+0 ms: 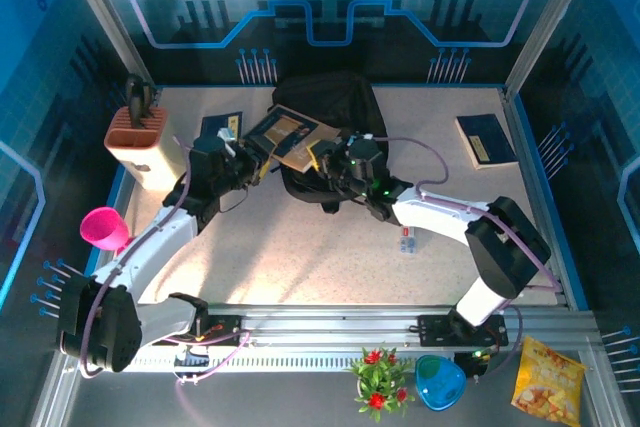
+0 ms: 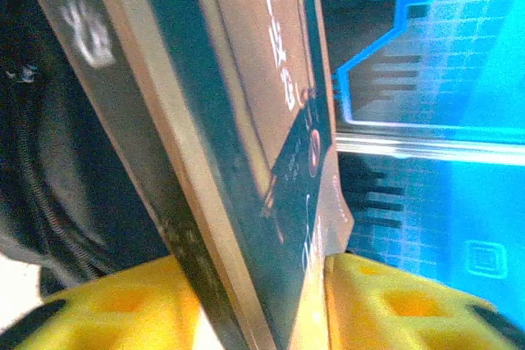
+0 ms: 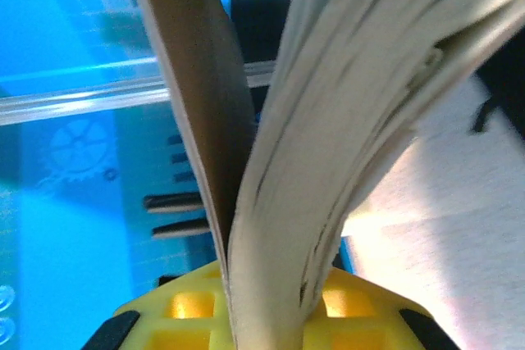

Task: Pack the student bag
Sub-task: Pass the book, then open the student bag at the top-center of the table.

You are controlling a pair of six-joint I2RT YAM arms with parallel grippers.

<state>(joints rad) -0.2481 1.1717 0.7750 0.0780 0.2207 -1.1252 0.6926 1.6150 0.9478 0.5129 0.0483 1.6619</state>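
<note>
Because left gripper (image 1: 256,154) and right gripper (image 1: 318,159) both clench the book (image 1: 290,135), you steady it at the student bag (image 1: 335,99), likely for loading.

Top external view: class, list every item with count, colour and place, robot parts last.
student bag: 1, black, far centre.
held book: 1, brown-dark cover, raised before the bag.
left book: 1, dark blue, left of bag.
right book: 1, dark blue, far right.
tool holder: 1, orange-cream, far left.
cup: 1, pink, left edge.
small item: 1, white, mid-table.
potted plant: 1, red flowers, near ledge.
bowl: 1, blue, beside plant.
snack bag: 1, yellow, near-right corner.
left gripper: 1, black, shut on held book.
right gripper: 1, black, shut on held book.
</note>
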